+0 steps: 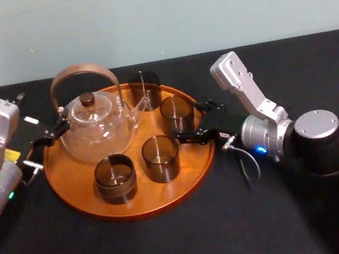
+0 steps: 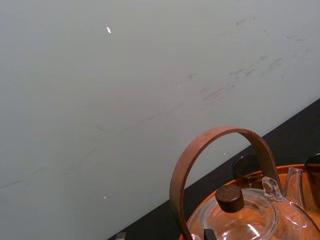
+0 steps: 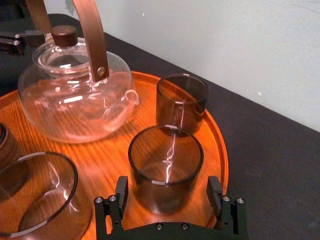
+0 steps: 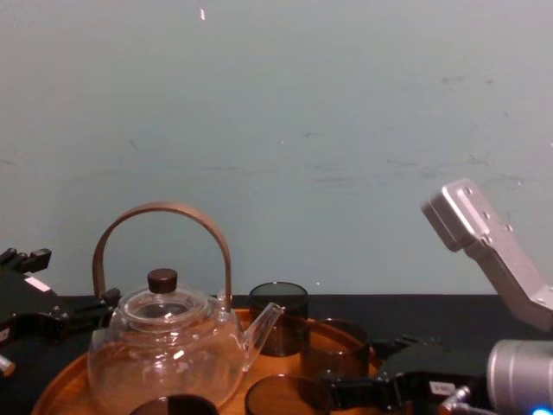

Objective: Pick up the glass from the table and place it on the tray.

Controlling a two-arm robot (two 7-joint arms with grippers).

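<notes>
A matt black worktop (image 1: pixel 174 246), dull and without shine, carries a round wooden tray (image 1: pixel 151 199). The tray is orange-brown with fine grain lines and a smooth, softly gleaming finish. The teapot (image 1: pixel 98 134) is clear glass, glossy and flecked with bright reflections. Its arched handle (image 1: pixel 79 70) is smooth bent brown wood, and its lid knob (image 1: pixel 88 99) is dark wood. The glass (image 3: pixel 166 167) at the right gripper (image 3: pixel 168 186) is smoky, tinted and glossy, with a bright streak on its wall. That gripper's fingers (image 3: pixel 121 192) are matt black, with small silvery screws (image 3: pixel 160 226). The right arm's shell (image 1: pixel 242 82) is smooth, silver-grey and satin. The wall (image 1: pixel 154 15) is pale matt paint with faint scuffs.
</notes>
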